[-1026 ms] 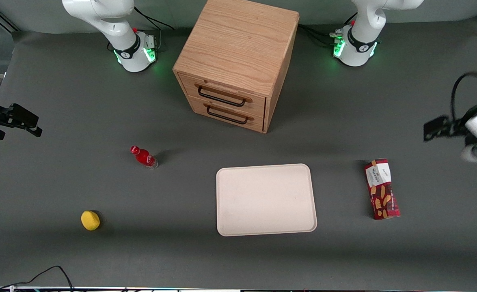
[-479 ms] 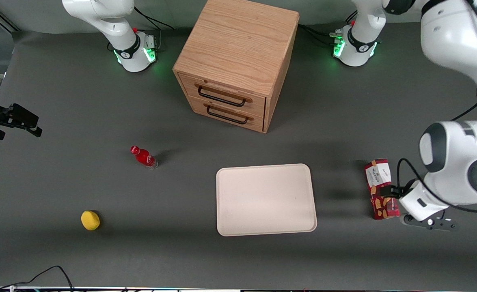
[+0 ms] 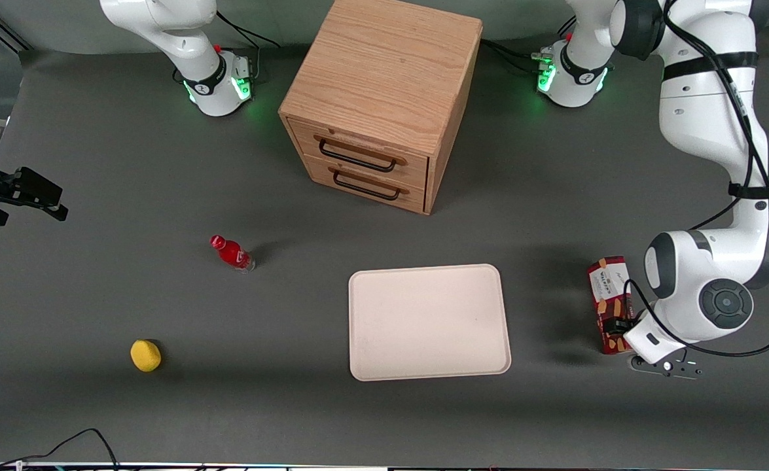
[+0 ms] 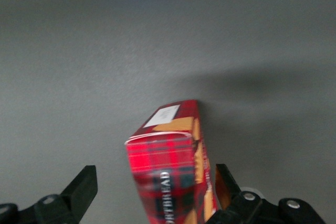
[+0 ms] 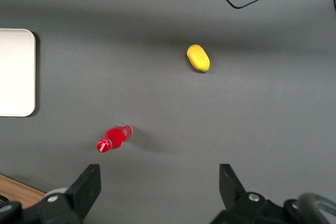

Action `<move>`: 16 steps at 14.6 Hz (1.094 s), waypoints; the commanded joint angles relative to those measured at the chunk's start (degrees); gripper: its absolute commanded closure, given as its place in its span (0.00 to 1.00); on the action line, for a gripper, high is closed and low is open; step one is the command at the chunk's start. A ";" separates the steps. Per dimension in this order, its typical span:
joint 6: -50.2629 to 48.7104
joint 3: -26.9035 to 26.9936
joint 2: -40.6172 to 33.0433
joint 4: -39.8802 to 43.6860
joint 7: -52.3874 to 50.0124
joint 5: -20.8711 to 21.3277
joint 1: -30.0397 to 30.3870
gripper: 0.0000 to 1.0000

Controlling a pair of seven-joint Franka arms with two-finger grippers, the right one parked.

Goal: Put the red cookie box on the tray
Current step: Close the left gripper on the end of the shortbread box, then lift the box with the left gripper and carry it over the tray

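Observation:
The red cookie box [image 3: 608, 286] lies flat on the grey table toward the working arm's end, its white label on the end farther from the front camera. The cream tray [image 3: 429, 322] sits beside it, a short gap away, with nothing on it. My gripper [image 3: 622, 329] is low over the box's end nearer the front camera. In the left wrist view the gripper [image 4: 156, 192] is open, its two black fingers [image 4: 84, 186] standing either side of the plaid box [image 4: 167, 166]. One finger is close against the box's side and the other stands well apart from it.
A wooden two-drawer cabinet [image 3: 377, 104] stands farther from the front camera than the tray. A small red bottle [image 3: 232, 252] and a yellow object [image 3: 145, 355] lie toward the parked arm's end. The tray's edge [image 5: 16, 72] also shows in the right wrist view.
The left arm has swung in from the table's edge and come down over the cookie box, then shifted slightly closer to it. The box and tray have not moved.

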 commanded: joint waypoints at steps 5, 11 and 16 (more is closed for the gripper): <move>1.25 1.13 -2.58 -6.69 1.64 -0.71 -0.45 0.00; -1.02 0.95 -3.28 -8.03 1.02 -5.54 -0.71 0.71; -5.86 0.95 -5.57 -7.23 0.23 -6.25 -0.98 1.00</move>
